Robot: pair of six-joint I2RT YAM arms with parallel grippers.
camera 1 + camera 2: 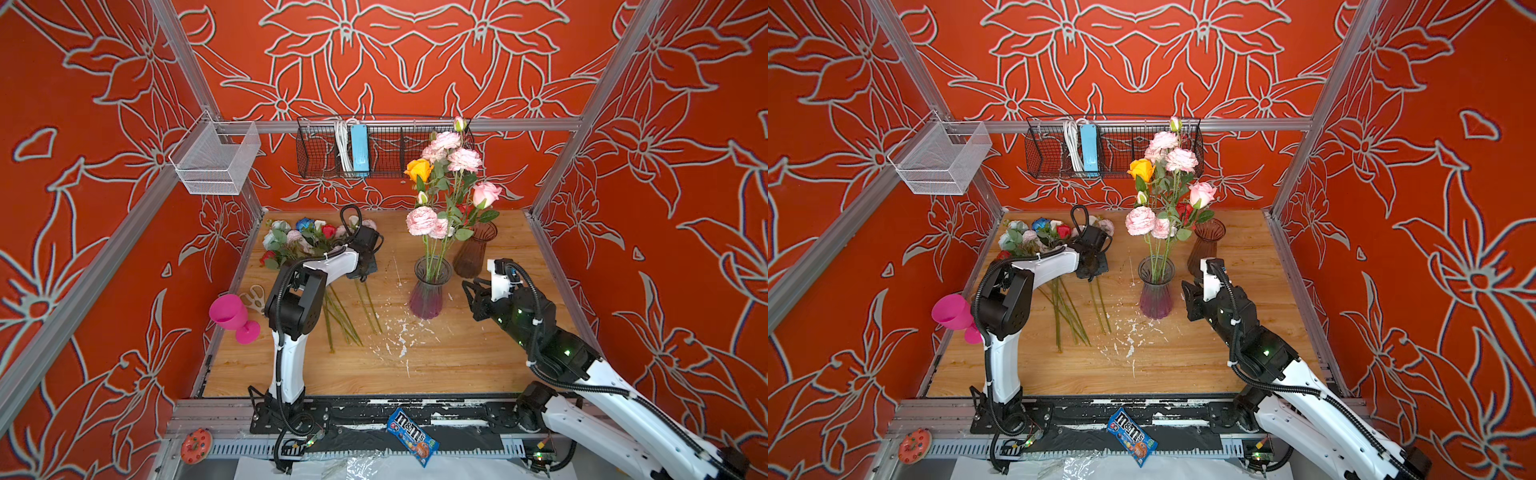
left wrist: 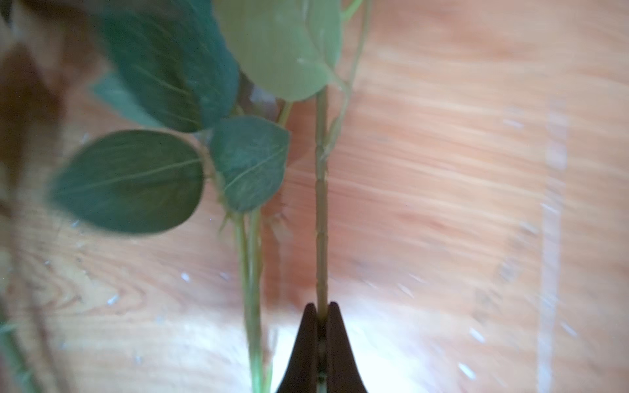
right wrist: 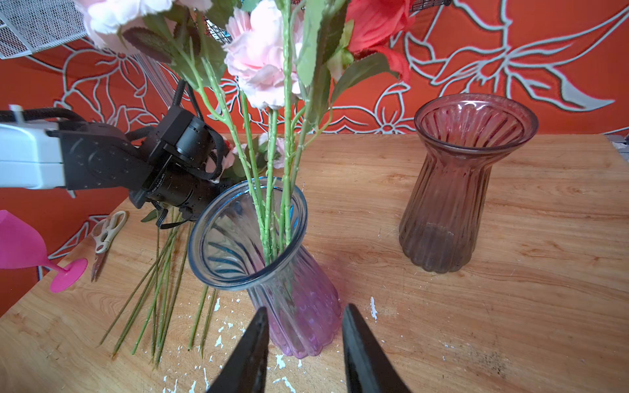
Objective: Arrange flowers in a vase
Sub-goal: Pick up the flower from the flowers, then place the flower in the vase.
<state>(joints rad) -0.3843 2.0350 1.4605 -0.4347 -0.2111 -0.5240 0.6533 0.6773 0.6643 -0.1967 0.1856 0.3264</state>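
Left end effector (image 2: 321, 308) was clamped tight on a single green stem (image 2: 321, 204), jaws pinched around it, with blurred leaves (image 2: 136, 180) crowding just beside the grip. In both top views that arm stretched over the pile of loose flowers (image 1: 299, 239) lying centre-left of the frame on the bench (image 1: 457, 357), and its wrist hid part of their stems. The right end effector (image 3: 304, 316) stood open and held nothing, near the purple vase (image 1: 428, 295) at mid-frame. That vase already carried pink, orange and red blooms (image 1: 446, 183), rising in front of the black wire basket (image 1: 382, 149) on the back wall. A brown vase (image 1: 471, 253) stood just behind it. At the bench's left edge, a pink goblet (image 1: 230, 316) leaned, with scissors (image 1: 254, 296) beside it. A candy packet (image 1: 411, 436) lay at bottom centre.
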